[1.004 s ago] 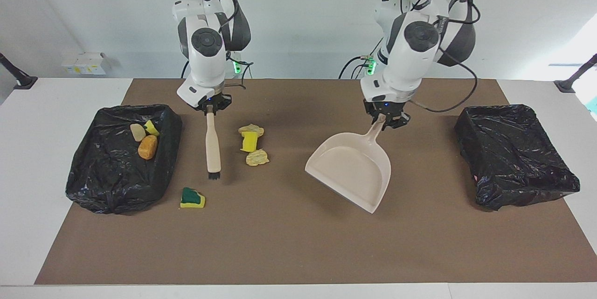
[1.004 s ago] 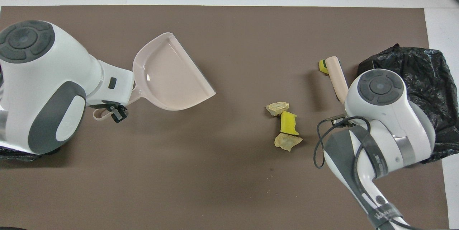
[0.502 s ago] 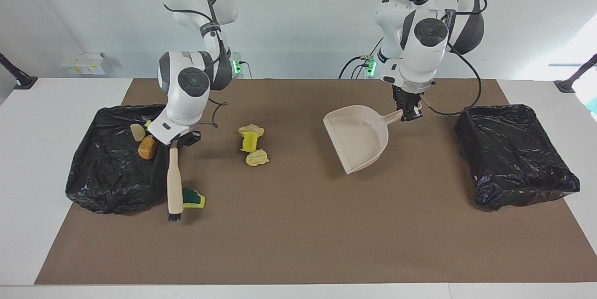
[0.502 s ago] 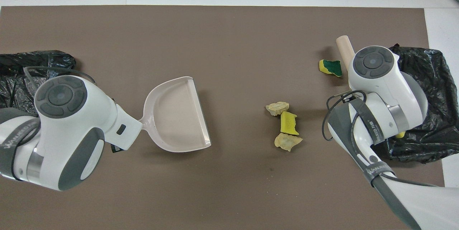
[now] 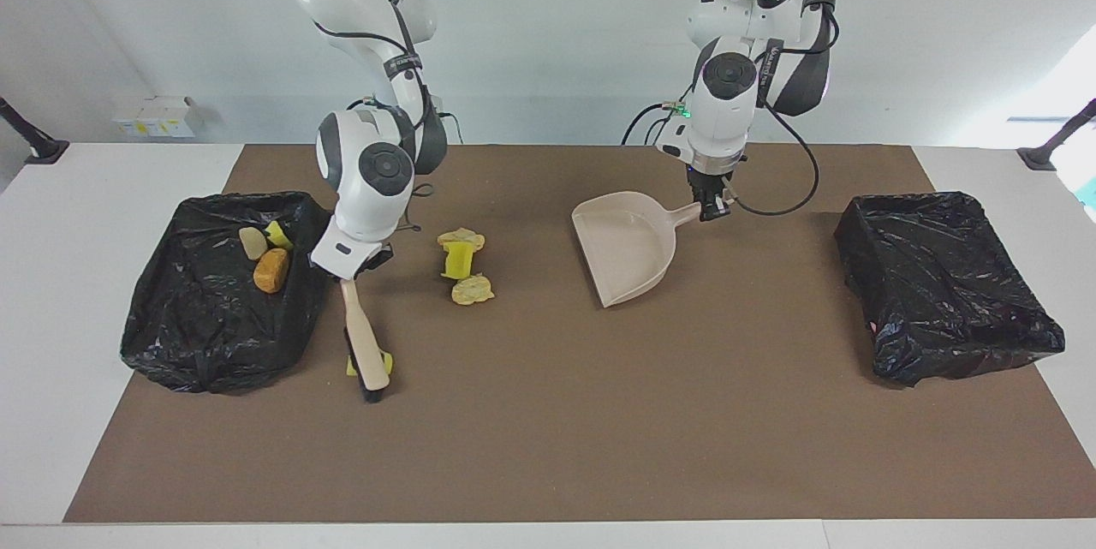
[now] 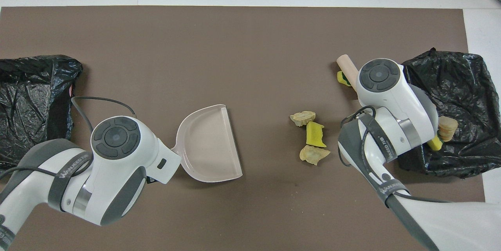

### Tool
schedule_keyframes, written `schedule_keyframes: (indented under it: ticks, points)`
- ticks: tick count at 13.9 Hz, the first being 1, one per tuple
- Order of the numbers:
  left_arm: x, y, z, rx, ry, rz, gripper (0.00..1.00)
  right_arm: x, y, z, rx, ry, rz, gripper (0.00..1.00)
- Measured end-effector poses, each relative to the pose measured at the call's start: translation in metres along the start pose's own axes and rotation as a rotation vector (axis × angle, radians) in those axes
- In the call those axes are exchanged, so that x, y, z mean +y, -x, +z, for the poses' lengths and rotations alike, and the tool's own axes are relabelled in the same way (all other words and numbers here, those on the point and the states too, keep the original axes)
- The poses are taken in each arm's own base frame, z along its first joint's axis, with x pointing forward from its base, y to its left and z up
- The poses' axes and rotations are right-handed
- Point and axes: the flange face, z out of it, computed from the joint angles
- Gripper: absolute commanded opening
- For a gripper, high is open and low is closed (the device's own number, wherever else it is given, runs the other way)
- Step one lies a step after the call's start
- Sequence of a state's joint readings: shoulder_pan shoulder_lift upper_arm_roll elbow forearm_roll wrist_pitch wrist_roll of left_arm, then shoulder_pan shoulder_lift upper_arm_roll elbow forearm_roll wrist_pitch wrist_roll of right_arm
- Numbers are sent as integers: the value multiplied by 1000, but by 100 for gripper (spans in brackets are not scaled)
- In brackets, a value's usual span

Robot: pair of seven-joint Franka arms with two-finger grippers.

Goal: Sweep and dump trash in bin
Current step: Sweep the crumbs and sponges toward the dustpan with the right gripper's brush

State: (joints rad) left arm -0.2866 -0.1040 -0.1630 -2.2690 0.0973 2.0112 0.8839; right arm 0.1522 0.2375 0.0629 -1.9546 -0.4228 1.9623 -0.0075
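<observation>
My right gripper [image 5: 352, 272] is shut on the handle of the beige brush [image 5: 363, 342]. Its black bristles are down on the mat against a yellow-and-green sponge [image 5: 351, 365], which the brush largely hides; the overhead view shows the sponge [image 6: 342, 78] beside the brush head [image 6: 346, 64]. Three yellow and pale trash bits [image 5: 462, 265] [image 6: 312, 135] lie mid-mat. My left gripper [image 5: 709, 211] is shut on the handle of the beige dustpan [image 5: 625, 245] [image 6: 209, 145], whose open mouth faces those bits. A pale lump [image 5: 252, 242], a yellow chunk [image 5: 278, 234] and an orange-brown lump [image 5: 271, 271] lie in the bin [image 5: 205, 335].
A second black-lined bin [image 5: 942, 283] [image 6: 31, 94] stands at the left arm's end of the table. Everything sits on a brown mat [image 5: 599, 429] with white table around it.
The right arm swung the brush from beside the bin onto the sponge and nudged it toward the middle. The left arm carried the dustpan closer to the three bits and turned its mouth toward them.
</observation>
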Motion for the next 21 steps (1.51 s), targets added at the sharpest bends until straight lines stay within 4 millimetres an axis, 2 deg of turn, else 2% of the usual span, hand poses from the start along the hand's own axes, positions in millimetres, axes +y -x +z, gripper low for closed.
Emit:
schedule_keyframes:
  ticks: [3,5,9,12,15,17,19,21]
  points:
    - [3,-3,4,7,-9,-32,0,-46,-1,-20,26,-96,-24,0]
    - [9,-10,11,14,-18,-30,0,-70,-3,-30,38,-133,-41,0]
    - [16,-16,17,14,-21,-32,0,-97,-5,-46,74,-288,-109,0]
    - [20,-20,17,13,-22,-47,0,-101,-5,-49,117,-500,-181,0]
    - [20,-20,17,13,-21,-49,0,-103,2,-45,75,-590,-189,0]
    - [20,-20,18,13,-21,-49,0,-107,10,-51,37,-655,-180,0]
    - [20,-20,18,13,-21,-50,0,-97,20,-67,19,-672,-125,0]
    - [20,-20,18,12,-21,-56,0,-74,33,-89,43,-667,-62,0]
